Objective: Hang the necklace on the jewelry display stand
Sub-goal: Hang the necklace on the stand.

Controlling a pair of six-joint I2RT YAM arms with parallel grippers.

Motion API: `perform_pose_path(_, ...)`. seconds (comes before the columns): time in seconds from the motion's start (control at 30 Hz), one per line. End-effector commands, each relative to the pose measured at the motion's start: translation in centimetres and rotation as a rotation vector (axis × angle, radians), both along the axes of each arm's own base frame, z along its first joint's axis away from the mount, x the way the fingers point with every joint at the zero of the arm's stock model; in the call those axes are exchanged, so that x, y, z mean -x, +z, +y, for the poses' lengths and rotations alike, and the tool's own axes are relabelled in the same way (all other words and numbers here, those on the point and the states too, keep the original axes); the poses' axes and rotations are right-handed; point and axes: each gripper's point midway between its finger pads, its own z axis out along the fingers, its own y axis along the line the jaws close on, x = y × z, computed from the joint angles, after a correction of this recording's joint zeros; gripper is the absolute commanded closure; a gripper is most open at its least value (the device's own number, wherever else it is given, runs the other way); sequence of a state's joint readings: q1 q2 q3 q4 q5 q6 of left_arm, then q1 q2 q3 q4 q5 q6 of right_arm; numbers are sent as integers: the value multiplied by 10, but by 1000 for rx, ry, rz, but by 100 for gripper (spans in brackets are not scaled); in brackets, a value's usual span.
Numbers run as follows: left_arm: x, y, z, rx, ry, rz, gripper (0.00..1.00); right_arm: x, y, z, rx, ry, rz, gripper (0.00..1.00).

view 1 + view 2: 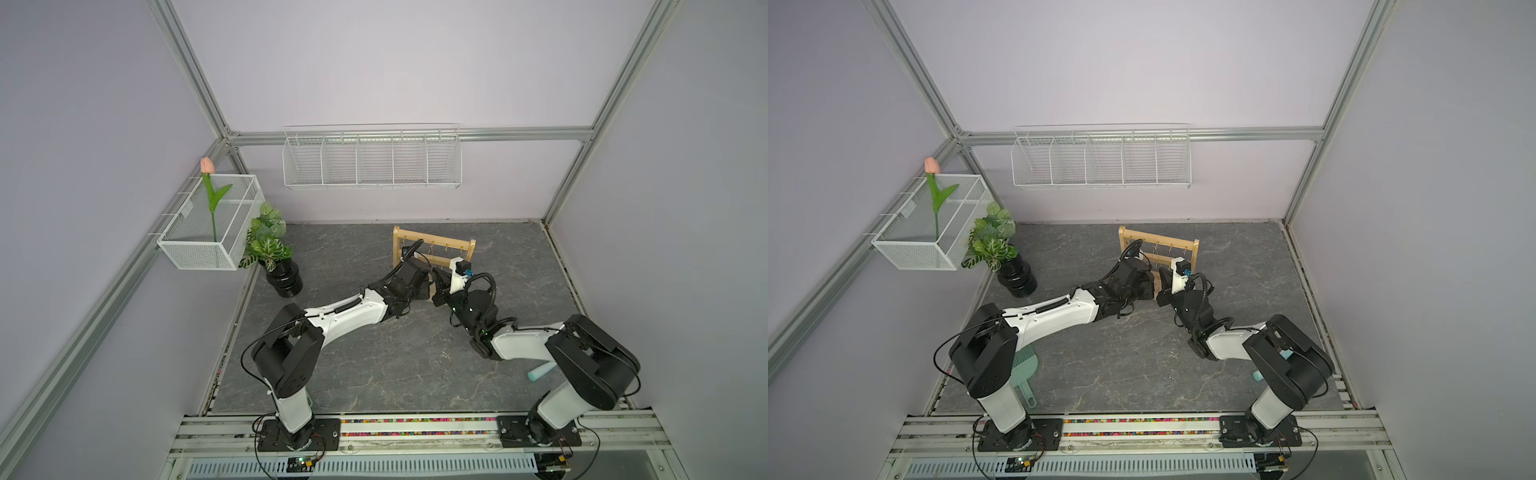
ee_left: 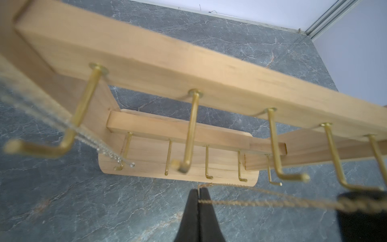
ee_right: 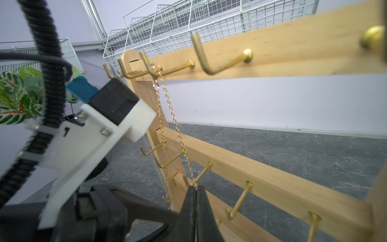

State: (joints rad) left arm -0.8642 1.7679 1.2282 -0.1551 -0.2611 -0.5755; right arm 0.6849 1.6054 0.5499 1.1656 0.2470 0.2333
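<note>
The jewelry display stand is near the back edge of the table, about in the middle. Both arms reach in and meet right in front of its rails.

The necklace is a thin gold chain. It goes over a gold hook on the top rail, close to one post. Two strands run down from there, one towards the left gripper and one to the right gripper. That pincer is pressed together and pinches the chain at its tips. From there the chain runs across to the left gripper, which is also pressed together on the chain.

I think two pincers hold it so the thin chain is pulled straight and does not bunch up or catch on the lower hooks. The loop looks like it is already on the hook, so the job seems almost done. Letting go gently is likely what is left.

A pale beaded chain hangs from another hook on the top rail.

The table top is dark grey with thin pale lines, like stone. The walls are pale purple with silver metal bars. A white wire basket hangs on the back wall. A white mesh basket on the left wall holds a pink tulip. A leafy plant in a black vase stands at the back left corner. A small teal tube lies near the right edge, beside the right arm.
</note>
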Motion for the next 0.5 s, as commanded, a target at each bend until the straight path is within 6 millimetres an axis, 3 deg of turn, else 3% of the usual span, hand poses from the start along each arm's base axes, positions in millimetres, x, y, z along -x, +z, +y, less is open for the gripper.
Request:
perform_pose_path(0.0, -7, 2, -5, 18, 14, -1, 100, -2, 18, -5, -13, -19, -41, 93)
perform_pose_path(0.47, -16, 4, -6, 19, 31, -15, 100, -5, 19, 2, -2, 0, -44, 93)
